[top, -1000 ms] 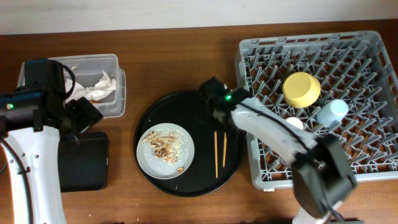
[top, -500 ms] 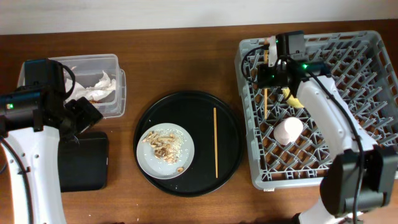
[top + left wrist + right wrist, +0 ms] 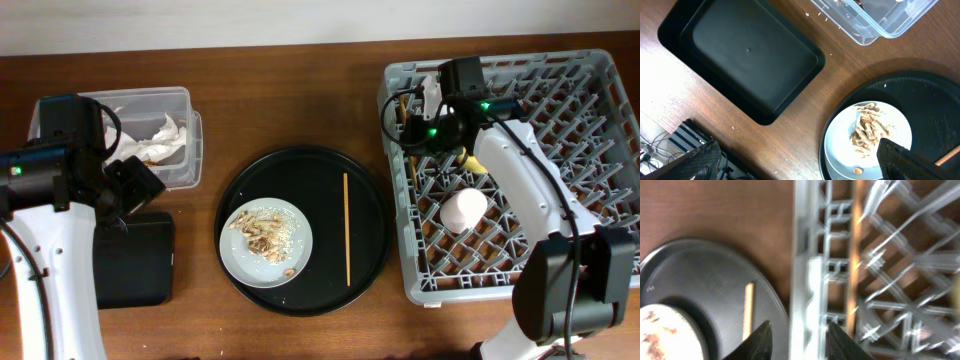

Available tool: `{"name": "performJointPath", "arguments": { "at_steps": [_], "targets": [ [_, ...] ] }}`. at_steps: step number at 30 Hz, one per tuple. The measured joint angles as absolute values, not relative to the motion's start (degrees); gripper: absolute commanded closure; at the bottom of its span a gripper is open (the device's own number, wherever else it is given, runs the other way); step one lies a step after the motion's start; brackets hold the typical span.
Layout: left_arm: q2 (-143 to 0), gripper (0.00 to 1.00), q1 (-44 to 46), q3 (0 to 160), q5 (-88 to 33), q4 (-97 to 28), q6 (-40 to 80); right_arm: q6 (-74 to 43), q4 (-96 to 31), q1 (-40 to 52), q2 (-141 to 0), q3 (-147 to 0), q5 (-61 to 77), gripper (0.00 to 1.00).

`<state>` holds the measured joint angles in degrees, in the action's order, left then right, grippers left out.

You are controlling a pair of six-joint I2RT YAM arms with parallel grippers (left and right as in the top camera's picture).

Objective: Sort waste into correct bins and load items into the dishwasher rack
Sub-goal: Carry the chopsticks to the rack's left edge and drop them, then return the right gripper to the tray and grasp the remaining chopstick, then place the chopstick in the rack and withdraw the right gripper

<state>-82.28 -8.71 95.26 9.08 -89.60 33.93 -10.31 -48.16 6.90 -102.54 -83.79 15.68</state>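
Note:
One wooden chopstick (image 3: 347,230) lies on the round black tray (image 3: 300,175), and shows again in the right wrist view as chopstick (image 3: 747,310). Another chopstick (image 3: 856,255) lies in the grey dishwasher rack (image 3: 590,270) by its left wall. My right gripper (image 3: 418,130) hovers over that wall, open and holding nothing, seen in its wrist view as the right gripper (image 3: 799,342). The grey-white plate (image 3: 290,225) carries food scraps (image 3: 258,228). A pink cup (image 3: 465,210) stands in the rack. The right arm hides most of the yellow bowl (image 3: 468,160). My left gripper (image 3: 800,165) is open above bare table.
A clear tub (image 3: 180,100) holding white tissue (image 3: 160,135) sits at the back left. Just in front of it lies the shallow black tray (image 3: 135,260), also in the left wrist view as the black tray (image 3: 740,60). Cables (image 3: 655,155) hang off the table's edge.
My right gripper lifted one chopstick off the round tray, carried it to the rack's left side and opened, leaving it in the rack. The left arm has not moved.

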Motion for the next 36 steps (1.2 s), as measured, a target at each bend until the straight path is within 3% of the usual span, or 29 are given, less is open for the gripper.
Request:
{"name": "performJointPath", "arguments": {
  "at_steps": [4,7,12,16,22,25,29,33,36],
  "targets": [
    [-82.28,0.01,-8.71,95.24,9.06,-89.62,33.93,-13.34,-53.47,9.93,-102.54,-83.81,19.62,0.61],
    [-82.28,0.01,-8.71,95.26,9.06,-89.58,33.93,-19.99,-56.55,20.21,-102.54,-83.74,12.36,0.55],
    [-82.28,0.01,-8.71,95.26,9.06,-89.58,33.93,-29.12,-48.93,30.76,-102.48,-78.06,2.22,0.53],
    [-82.28,0.01,-8.71,95.26,9.06,-89.65,33.93,-34.11,-41.52,33.3,-105.51,-72.03,-0.99,0.71],
    [-82.28,0.01,-8.71,95.26,9.06,-89.6,33.93,-37.23,-38.54,34.02,-112.01,-71.18,-3.25,0.75],
    [-82.28,0.01,-8.71,95.26,9.06,-89.6,33.93,-37.54,-37.89,34.81,-112.4,-71.46,-4.95,0.96],
    [-82.28,0.01,-8.71,95.24,9.06,-89.58,33.93,-37.56,-39.92,34.87,-112.46,-72.27,-5.1,0.96],
    [-82.28,0.01,-8.71,95.24,9.08,-89.69,33.93,-36.88,-54.0,33.21,-111.33,-79.77,-3.57,0.96],
    [-82.28,0.01,-8.71,95.26,9.06,-89.6,33.93,-28.16,-56.82,26.63,-103.31,-89.95,-3.49,0.96]
  ]
}}
